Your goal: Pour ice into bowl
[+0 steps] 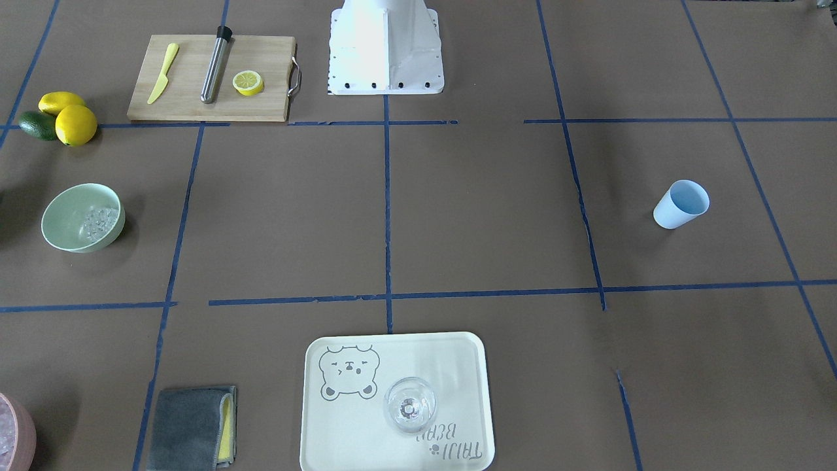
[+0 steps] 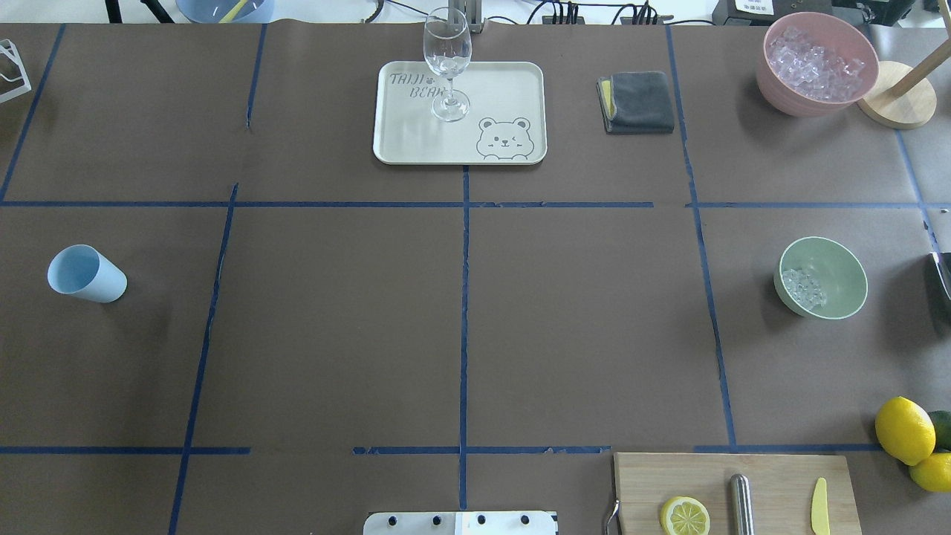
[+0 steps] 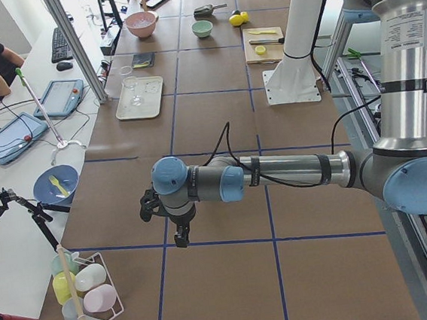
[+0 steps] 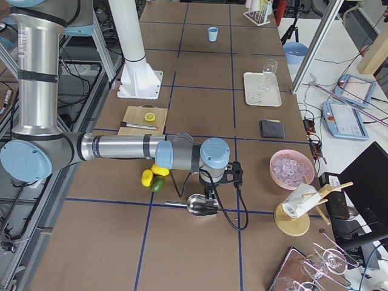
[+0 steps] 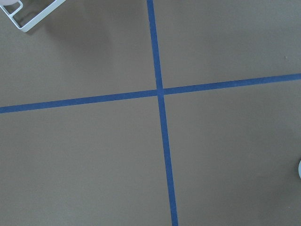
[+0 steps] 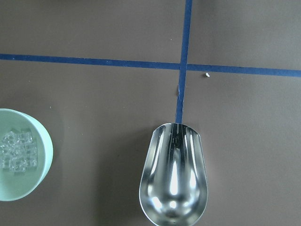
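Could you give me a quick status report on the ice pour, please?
Left gripper, right gripper: open or shut, cannot tell. Ice sits in bowl. Scoop empty below right gripper.

You are looking at a big flat table covered in brown paper point(image 2: 334, 334), split into squares by blue tape lines point(image 2: 463, 297). Beside it runs a long white desk point(image 3: 7, 255) with a black keyboard point(image 3: 59, 44). A slanted silver metal post point(image 3: 76, 48) stands where they meet. The light is bright and even.

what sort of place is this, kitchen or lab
Most likely a robotics lab: the industrial left arm reaches over a table gridded with blue tape, and control tablets with cables sit on a side bench.
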`<act>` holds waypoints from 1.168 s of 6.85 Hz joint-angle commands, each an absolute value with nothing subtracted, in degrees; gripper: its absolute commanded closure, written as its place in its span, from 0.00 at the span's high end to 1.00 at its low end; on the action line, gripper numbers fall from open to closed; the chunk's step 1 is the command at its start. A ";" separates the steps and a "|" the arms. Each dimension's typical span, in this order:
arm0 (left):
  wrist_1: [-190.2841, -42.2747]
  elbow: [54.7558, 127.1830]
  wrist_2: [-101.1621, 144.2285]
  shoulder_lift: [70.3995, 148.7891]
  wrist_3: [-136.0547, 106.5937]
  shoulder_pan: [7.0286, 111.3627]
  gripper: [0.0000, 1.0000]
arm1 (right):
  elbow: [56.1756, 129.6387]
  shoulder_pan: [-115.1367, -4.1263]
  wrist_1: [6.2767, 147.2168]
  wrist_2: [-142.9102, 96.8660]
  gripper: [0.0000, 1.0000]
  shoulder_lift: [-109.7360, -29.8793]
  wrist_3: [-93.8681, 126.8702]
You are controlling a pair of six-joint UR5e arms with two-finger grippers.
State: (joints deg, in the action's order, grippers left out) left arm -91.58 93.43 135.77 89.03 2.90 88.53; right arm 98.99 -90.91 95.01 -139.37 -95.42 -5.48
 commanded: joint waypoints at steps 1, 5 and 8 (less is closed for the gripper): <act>-91.58 93.43 135.70 89.30 2.90 88.59 1.00 | 99.05 -90.97 94.92 -139.22 1.00 -95.01 -5.45; -91.58 93.43 135.70 89.30 2.90 88.68 1.00 | 97.56 -90.97 88.95 -138.52 1.00 -94.83 -5.01; -91.58 93.34 135.70 89.38 2.81 88.68 1.00 | 97.56 -90.97 88.95 -137.29 1.00 -94.83 -1.87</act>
